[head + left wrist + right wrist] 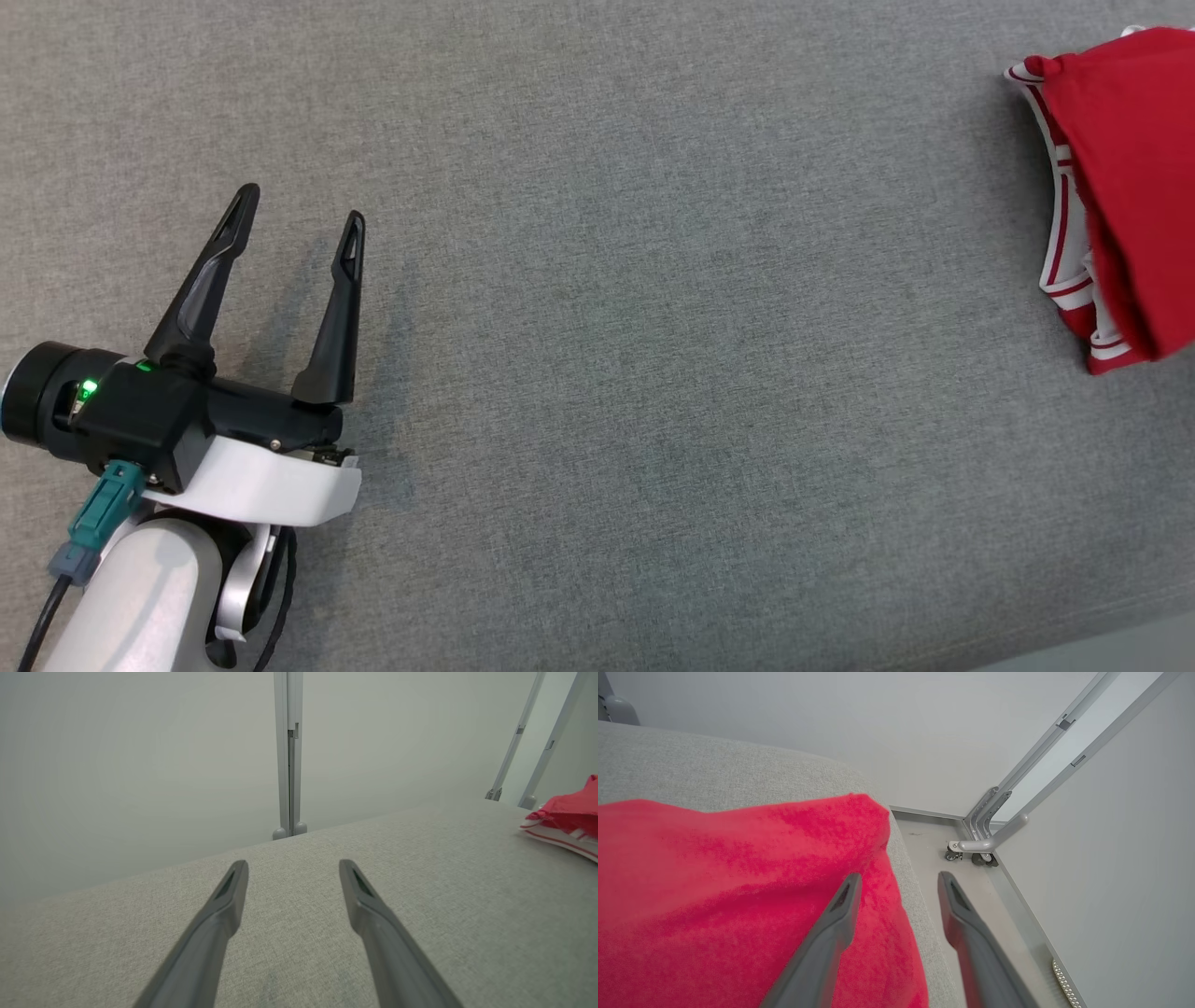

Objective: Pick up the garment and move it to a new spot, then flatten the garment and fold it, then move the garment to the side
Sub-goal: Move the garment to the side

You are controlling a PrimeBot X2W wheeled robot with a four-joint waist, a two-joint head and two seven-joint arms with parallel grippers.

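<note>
The garment is red cloth with white striped trim, folded into a bundle at the right edge of the grey padded table. From the left wrist it appears far right as a red bundle. My left gripper stands open at the lower left, far from the cloth, with nothing between its fingers. In the right wrist view the red garment lies close under my right gripper, whose fingers stand apart with nothing between them, one over the cloth, one past the table's edge.
The table's right edge drops to a pale floor. A metal frame foot with casters stands in the corner by white walls. A grey upright post rises behind the table's far edge.
</note>
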